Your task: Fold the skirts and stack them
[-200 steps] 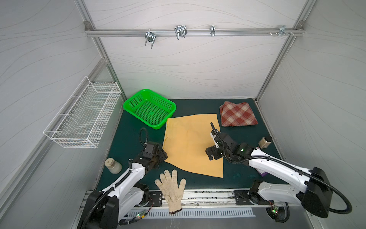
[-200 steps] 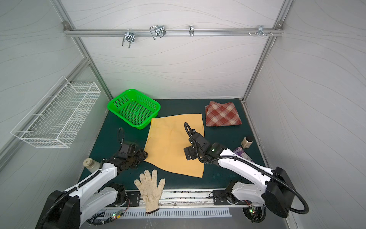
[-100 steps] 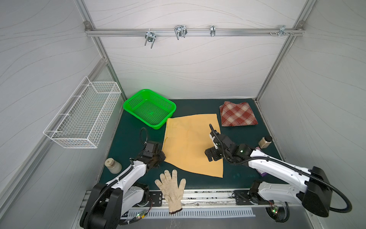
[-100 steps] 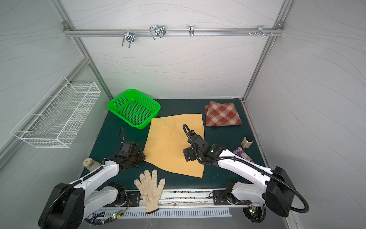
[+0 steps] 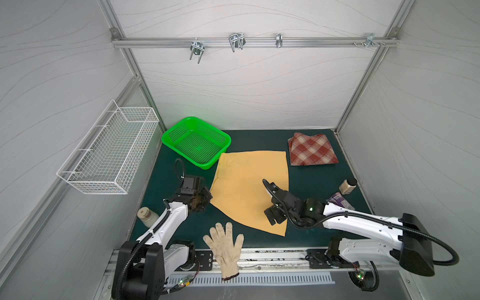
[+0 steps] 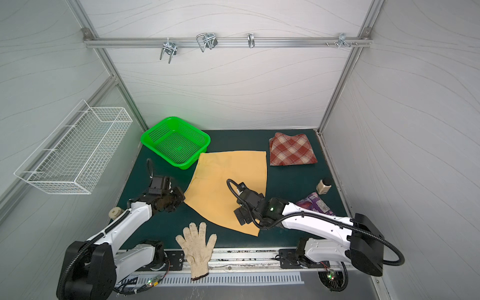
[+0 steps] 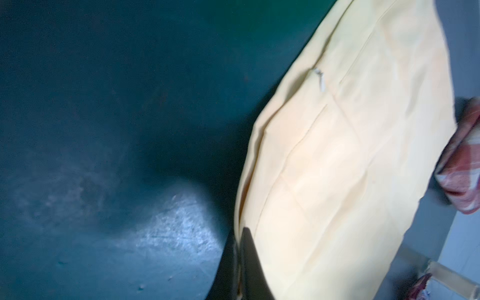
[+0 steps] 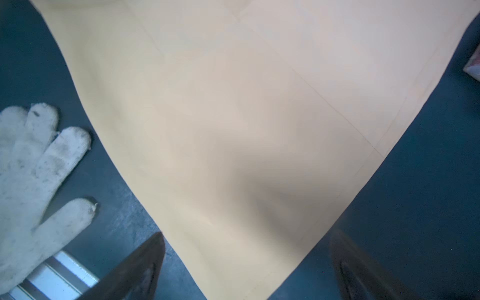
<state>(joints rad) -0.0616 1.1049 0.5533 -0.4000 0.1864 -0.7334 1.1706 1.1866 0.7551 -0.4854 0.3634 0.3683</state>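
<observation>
The mustard-yellow skirt lies spread flat on the green mat in both top views. My left gripper is at its near-left corner. In the left wrist view the left gripper is shut, with the yellow skirt's edge pinched between the jaws. My right gripper hovers over the near-right corner. In the right wrist view the right gripper stands wide open astride that corner of the yellow skirt. The plaid skirt lies folded at the back right.
A knitted glove lies at the front edge. A green basket sits at the back left beside the yellow skirt. A small bottle and a purple packet lie at the right. A jar stands at the left and a wire basket hangs on the left wall.
My left gripper has shut on the yellow skirt's near-left corner. The right gripper has drifted slightly toward the front over the near-right corner, still open.
</observation>
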